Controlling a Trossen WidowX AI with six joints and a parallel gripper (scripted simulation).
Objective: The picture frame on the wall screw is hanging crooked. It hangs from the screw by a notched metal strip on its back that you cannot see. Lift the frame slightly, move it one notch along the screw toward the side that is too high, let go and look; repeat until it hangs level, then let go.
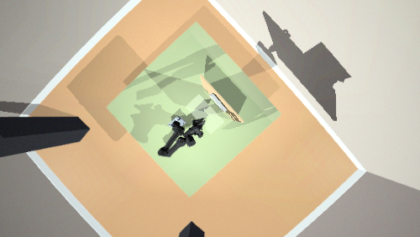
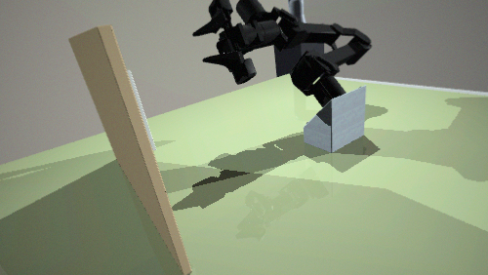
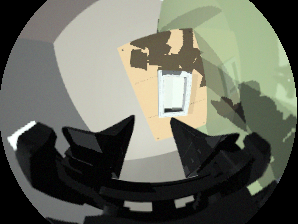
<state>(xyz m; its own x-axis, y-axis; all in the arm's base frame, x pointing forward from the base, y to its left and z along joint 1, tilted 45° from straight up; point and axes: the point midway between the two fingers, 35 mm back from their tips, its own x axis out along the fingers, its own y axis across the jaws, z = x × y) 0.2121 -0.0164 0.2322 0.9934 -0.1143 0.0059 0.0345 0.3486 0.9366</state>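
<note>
The white picture frame (image 1: 217, 102) (image 3: 160, 95) hangs against the tan wall board (image 1: 235, 116) (image 2: 109, 98) (image 3: 147, 95). It shows edge-on as a thin pale strip in the exterior view. In the wrist view its short edges look turned clockwise against the board's faint dashed lines, its right corner lower than a parallel placement gives. The screw and notched strip are hidden. My black gripper (image 2: 199, 48) (image 3: 153, 118) is open, with nothing between its fingers. It stands back from the board, clearly apart from the frame. In the wrist view the fingertips appear at the frame's lower left.
The arm's pale base bracket (image 1: 180, 122) (image 2: 348, 117) stands on the green table top (image 1: 185, 181) (image 2: 415, 195). Dark shadows fall across the board and table. Dark posts (image 1: 34, 134) (image 1: 191, 231) show at the left and bottom of the top view.
</note>
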